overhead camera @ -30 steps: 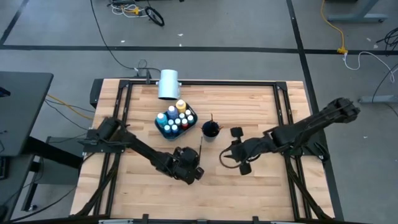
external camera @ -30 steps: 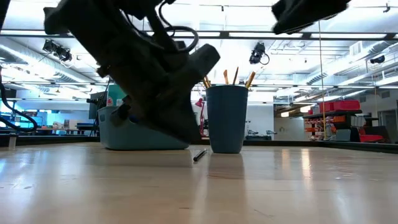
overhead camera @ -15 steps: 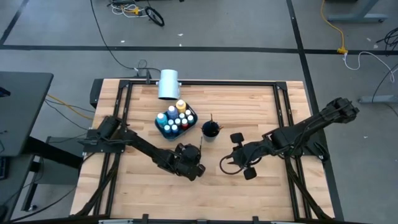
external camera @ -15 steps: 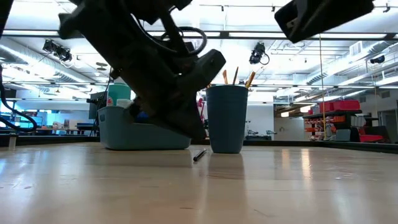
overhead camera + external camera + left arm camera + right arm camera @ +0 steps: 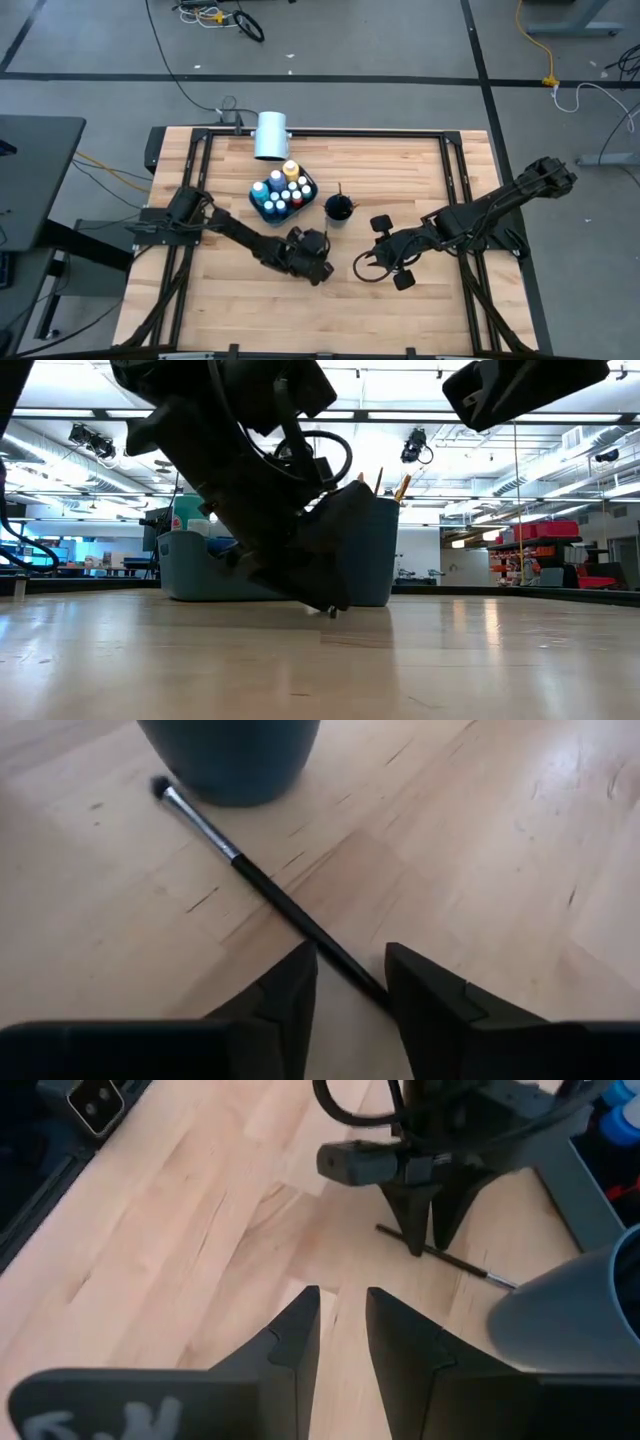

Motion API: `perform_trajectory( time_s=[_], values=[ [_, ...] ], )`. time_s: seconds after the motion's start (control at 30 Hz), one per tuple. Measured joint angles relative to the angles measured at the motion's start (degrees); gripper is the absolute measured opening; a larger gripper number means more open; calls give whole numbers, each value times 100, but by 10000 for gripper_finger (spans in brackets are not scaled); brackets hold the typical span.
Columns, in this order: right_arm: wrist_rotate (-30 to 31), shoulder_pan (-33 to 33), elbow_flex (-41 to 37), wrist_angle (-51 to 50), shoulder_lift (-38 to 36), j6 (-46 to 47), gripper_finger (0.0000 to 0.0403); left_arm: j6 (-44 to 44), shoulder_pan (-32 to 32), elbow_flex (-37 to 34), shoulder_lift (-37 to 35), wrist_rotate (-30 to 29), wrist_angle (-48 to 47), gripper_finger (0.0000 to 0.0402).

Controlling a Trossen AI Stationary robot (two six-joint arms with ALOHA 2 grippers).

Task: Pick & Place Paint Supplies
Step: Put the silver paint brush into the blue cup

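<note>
**Left hand straddling loose brush by the cup**

Left hand (image 5: 312, 255) is low over the pale wooden bench (image 5: 400, 300), fingers parted a narrow gap with a thin black-handled paintbrush (image 5: 262, 887) lying flat between the tips; not yet pinched. The brush's bristle end rests just beside the base of a blue-grey round cup (image 5: 365, 553), which holds more brushes with orange handles (image 5: 401, 488) standing upright.

A shallow blue-grey tray (image 5: 259, 207) sits beside the cup, packed with small paint bottles (image 5: 283, 190): blue, yellow, red and white caps visible.

Right hand (image 5: 388, 246) hovers near the cup on its other side, fingers slightly apart, holding nothing.

A large white cylinder (image 5: 270, 135) lies at the bench's far edge.
</note>
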Motion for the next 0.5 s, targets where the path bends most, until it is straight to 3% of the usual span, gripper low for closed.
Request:
perform_trajectory(
  time_s=[0.17, 0.37, 0.5],
  values=[
    [-1, 0, 0, 2, 0, 0, 88, 241, 17, 11, 5, 95, -249, 123],
    [0, 0, 0, -17, 0, 0, 88, 360, 41, 22, -8, 681, -750, 67],
    [0, 0, 0, -35, 0, 0, 88, 343, 0, 22, -8, 767, -832, 39]
  ],
)
